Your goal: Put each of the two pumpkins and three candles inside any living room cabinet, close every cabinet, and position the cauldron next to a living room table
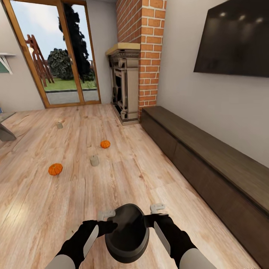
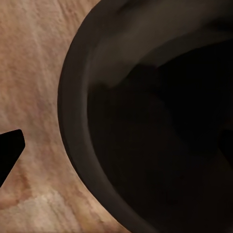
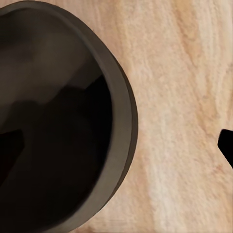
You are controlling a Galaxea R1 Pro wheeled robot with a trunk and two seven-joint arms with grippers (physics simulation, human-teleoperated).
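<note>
The dark cauldron point(image 1: 127, 233) is low in the head view, between both arms on the plank floor. My left gripper point(image 1: 109, 225) and right gripper point(image 1: 149, 220) each straddle its rim, open. In the wrist views an outer fingertip point(image 2: 10, 148) and another outer fingertip point(image 3: 226, 145) stand apart from the cauldron wall point(image 2: 73, 111) and rim point(image 3: 121, 121). Two orange pumpkins point(image 1: 55, 169) point(image 1: 105, 144) lie on the floor ahead. One candle point(image 1: 94, 161) stands between them and a second candle point(image 1: 59, 125) sits farther back. The long dark-brown cabinet point(image 1: 209, 168) runs along the right wall, its panels shut.
A beige fireplace surround point(image 1: 125, 87) stands against the brick chimney point(image 1: 144, 48) beyond the cabinet. Glazed wooden doors point(image 1: 61, 56) close the far end. A grey table corner point(image 1: 4, 130) pokes in at the left edge. A black screen point(image 1: 235, 37) hangs above the cabinet.
</note>
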